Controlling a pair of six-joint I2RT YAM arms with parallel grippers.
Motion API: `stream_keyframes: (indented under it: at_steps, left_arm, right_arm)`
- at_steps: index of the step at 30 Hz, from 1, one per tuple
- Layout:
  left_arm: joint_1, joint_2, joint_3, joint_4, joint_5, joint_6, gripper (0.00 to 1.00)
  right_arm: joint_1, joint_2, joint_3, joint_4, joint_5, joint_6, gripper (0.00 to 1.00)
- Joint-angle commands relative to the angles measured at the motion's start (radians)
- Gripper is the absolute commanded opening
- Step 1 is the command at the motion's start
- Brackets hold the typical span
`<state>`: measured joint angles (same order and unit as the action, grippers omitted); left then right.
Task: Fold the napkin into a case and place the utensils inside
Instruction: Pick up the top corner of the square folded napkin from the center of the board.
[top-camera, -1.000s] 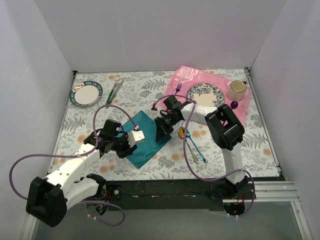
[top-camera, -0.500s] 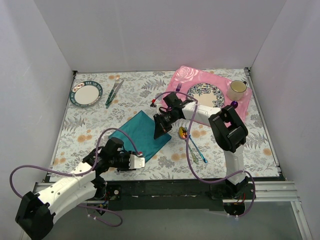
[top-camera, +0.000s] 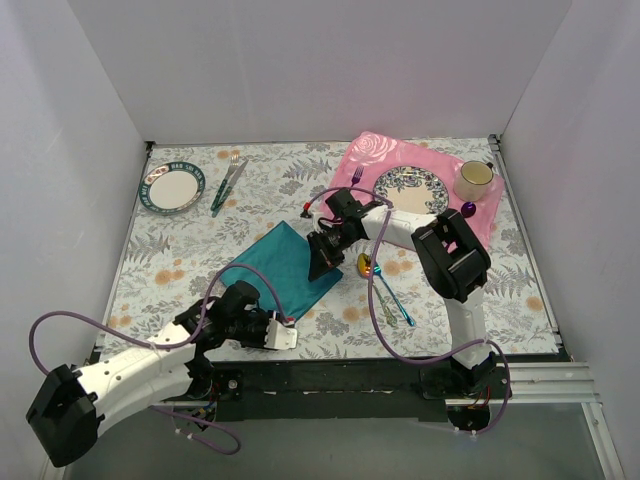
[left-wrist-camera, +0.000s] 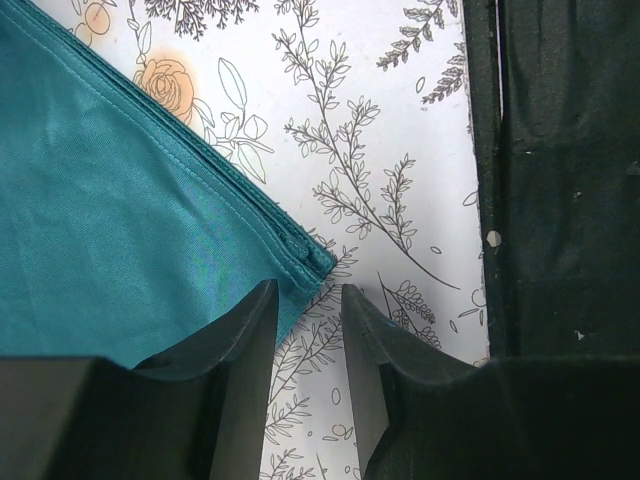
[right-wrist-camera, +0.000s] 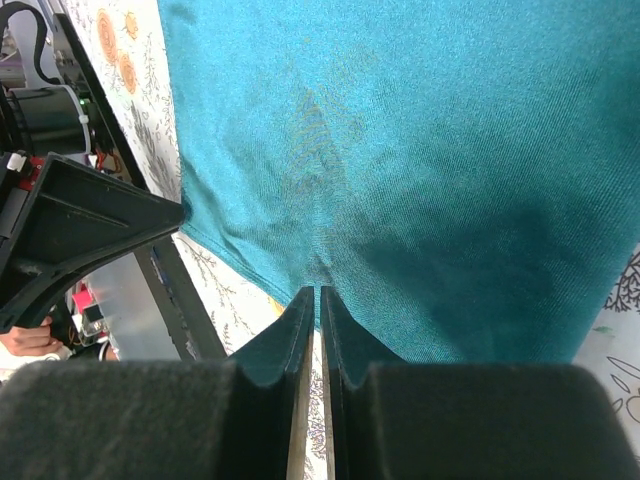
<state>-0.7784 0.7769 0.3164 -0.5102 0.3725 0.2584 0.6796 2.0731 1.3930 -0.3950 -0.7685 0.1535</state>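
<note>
The teal napkin (top-camera: 277, 266) lies folded on the flowered tablecloth; its stacked layers end in a near corner (left-wrist-camera: 318, 262). My left gripper (top-camera: 284, 335) is low by the table's front edge, jaws open a little (left-wrist-camera: 305, 295), with only tablecloth between them and the corner just beyond the tips. My right gripper (top-camera: 322, 262) is at the napkin's right edge, shut on the cloth (right-wrist-camera: 316, 293), which puckers at the fingertips. The two iridescent utensils (top-camera: 383, 285) lie side by side on the tablecloth just right of the right gripper, the gold spoon bowl (top-camera: 367, 265) nearest it.
A pink placemat (top-camera: 440, 160) at the back right carries a patterned plate (top-camera: 411, 189), a mug (top-camera: 474, 180) and a purple fork (top-camera: 356, 177). Back left stand a second plate (top-camera: 172, 188) and a green-handled fork and knife (top-camera: 227, 185). The black front rail (left-wrist-camera: 560, 180) lies beside the left gripper.
My left arm has pulled back off the napkin toward the table's front edge and now points at the near corner. The right gripper stays shut on the right edge.
</note>
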Motion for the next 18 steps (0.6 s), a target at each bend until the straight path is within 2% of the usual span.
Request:
stream_keyframes:
  at_steps: [1, 10, 18]
  left_arm:
    - [-0.015, 0.021, -0.019, 0.051, -0.021, 0.005, 0.32]
    - [-0.019, -0.014, -0.031, 0.059, -0.030, 0.025, 0.16]
    - [-0.019, -0.025, 0.028, 0.029, -0.041, 0.002, 0.00]
  right_arm:
    - [0.003, 0.005, 0.040, -0.011, -0.008, -0.003, 0.14]
    - [0.005, 0.012, 0.041, -0.018, -0.008, -0.003, 0.14]
    - [0.003, 0.013, 0.041, -0.021, -0.011, -0.003, 0.14]
